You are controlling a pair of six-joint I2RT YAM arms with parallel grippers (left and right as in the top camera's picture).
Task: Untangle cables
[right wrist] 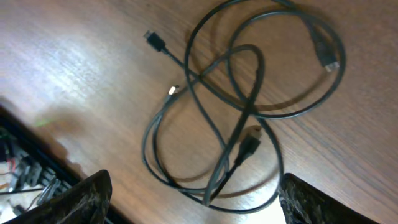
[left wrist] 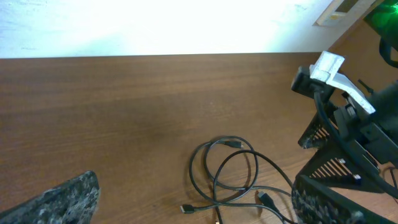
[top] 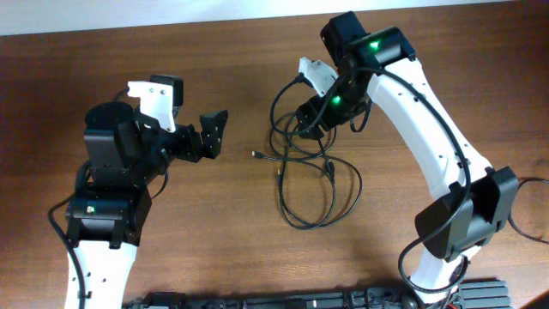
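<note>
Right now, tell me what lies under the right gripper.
Tangled cables on the table, below the open right gripper. Overhead, the arm hides their upper loops.

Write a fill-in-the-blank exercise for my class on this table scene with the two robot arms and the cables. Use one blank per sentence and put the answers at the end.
1. The cables lying on the table are ____ in colour.
2. The left gripper and the right gripper both have their jaws ____.
3. Of the two, the gripper poised over the cables is the ____ one.

Missing words: black; open; right
</note>
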